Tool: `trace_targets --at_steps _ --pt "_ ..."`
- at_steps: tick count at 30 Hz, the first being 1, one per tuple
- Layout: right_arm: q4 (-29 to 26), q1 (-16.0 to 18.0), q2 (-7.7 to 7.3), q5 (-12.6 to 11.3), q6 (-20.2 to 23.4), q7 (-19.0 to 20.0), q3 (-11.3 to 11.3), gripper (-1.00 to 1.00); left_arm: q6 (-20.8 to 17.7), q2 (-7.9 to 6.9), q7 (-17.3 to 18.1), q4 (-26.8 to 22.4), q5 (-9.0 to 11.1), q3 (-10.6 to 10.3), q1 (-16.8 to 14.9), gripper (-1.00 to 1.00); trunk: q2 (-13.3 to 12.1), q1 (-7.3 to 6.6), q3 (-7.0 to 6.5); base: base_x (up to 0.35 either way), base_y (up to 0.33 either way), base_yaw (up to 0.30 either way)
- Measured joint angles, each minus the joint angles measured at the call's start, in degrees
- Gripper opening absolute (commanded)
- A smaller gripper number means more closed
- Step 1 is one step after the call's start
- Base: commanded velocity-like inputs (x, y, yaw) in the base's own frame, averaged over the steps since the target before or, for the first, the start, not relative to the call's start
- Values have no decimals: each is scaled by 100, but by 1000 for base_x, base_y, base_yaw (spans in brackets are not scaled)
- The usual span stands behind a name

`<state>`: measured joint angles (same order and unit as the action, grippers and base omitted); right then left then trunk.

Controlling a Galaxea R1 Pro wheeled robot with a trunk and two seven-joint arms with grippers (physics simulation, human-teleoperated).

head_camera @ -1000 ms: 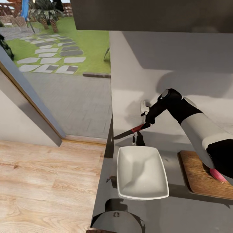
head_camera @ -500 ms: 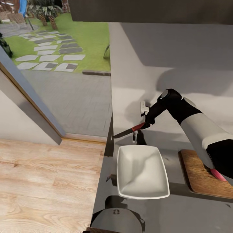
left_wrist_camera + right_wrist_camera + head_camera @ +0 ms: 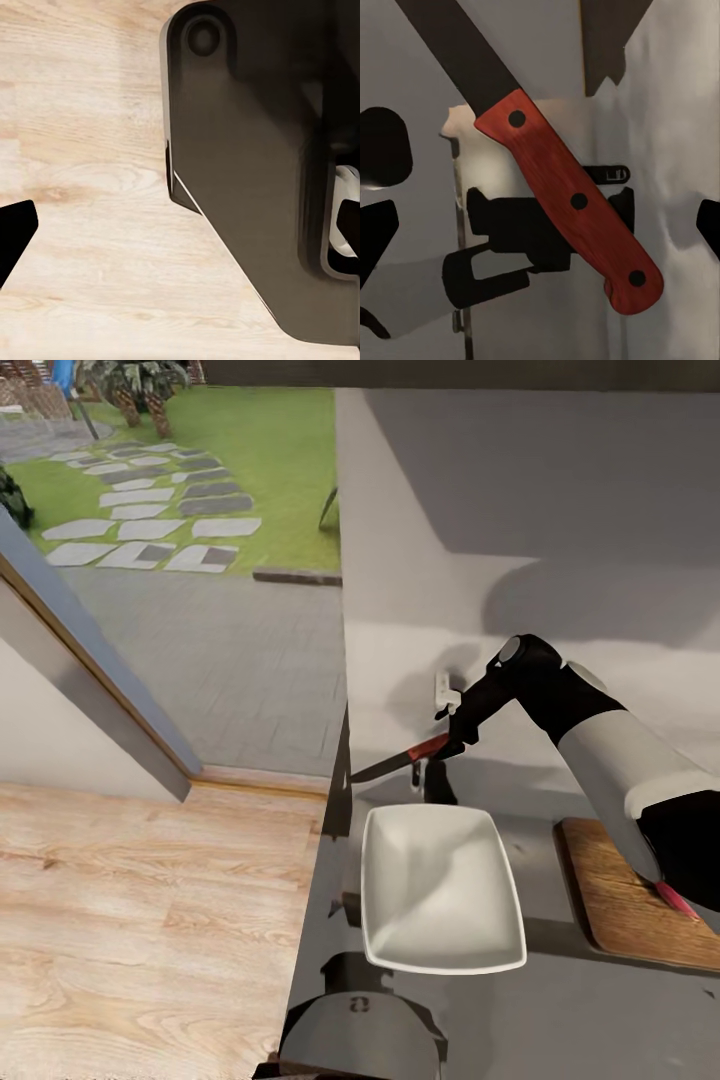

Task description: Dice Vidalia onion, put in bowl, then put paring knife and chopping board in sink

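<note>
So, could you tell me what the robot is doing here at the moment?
The right gripper holds the red-handled paring knife by its handle in the air, beyond the empty white squarish bowl on the glossy grey countertop. The brown wooden chopping board lies to the right, with the reddish-pink onion peeking out behind the arm.

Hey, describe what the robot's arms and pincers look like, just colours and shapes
The right arm has a light grey, tube-shaped forearm shell between glossy black sections: a rounded black wrist housing with a small grey disc on its side, and a black segment nearer the elbow. The right pincer is black. In the left wrist view, the left arm shows as a flat dark brownish-black plate with rounded corners and a round recessed boss.
</note>
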<state>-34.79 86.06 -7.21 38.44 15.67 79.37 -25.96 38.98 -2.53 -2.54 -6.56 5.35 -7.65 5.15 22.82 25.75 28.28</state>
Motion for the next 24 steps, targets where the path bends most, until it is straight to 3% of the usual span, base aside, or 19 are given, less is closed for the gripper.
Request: trace_targets --at_steps 12,24 --pt "0 -5 0 -6 -392 -16 0 100 0 5 0 0 0 0 0 100 0 0 98 0 0 0" --pt "0 -5 14 -7 -454 -1 0 100 -1 3 2 0 0 0 0 100 1 0 108 0 0 0"
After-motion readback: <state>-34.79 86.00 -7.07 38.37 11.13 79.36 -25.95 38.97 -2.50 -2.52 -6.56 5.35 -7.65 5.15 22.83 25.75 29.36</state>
